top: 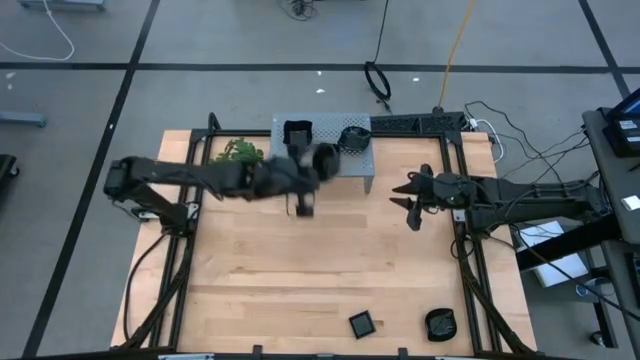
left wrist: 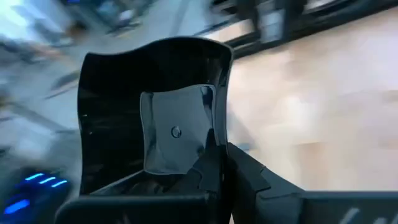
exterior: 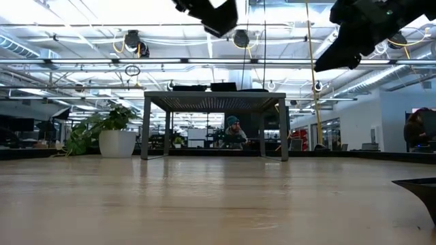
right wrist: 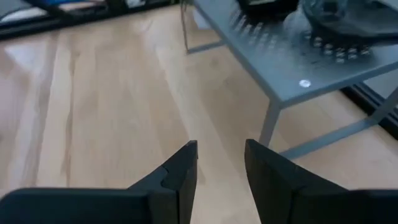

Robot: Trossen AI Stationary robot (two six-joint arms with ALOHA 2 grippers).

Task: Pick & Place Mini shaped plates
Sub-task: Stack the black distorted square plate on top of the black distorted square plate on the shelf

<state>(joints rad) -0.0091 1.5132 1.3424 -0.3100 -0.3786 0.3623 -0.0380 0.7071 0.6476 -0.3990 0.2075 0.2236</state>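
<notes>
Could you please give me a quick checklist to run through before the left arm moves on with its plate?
1. Left gripper shut on the square black plate: ok.
2. Plate lifted off the grey stand: ok.
3. Right gripper open, empty, waiting beside the stand: ok.
4. Two plates at the near table edge, apart: ok.
5. Grip firmness: cannot tell.

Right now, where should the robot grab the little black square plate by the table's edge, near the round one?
Probably from straight above, pinching the small glossy black square plate across two opposite straight sides. It lies flat on the wooden table, apart from the round black dish, so nothing crowds the jaws. Its sides sit askew, so the wrist would need turning to match.
</notes>
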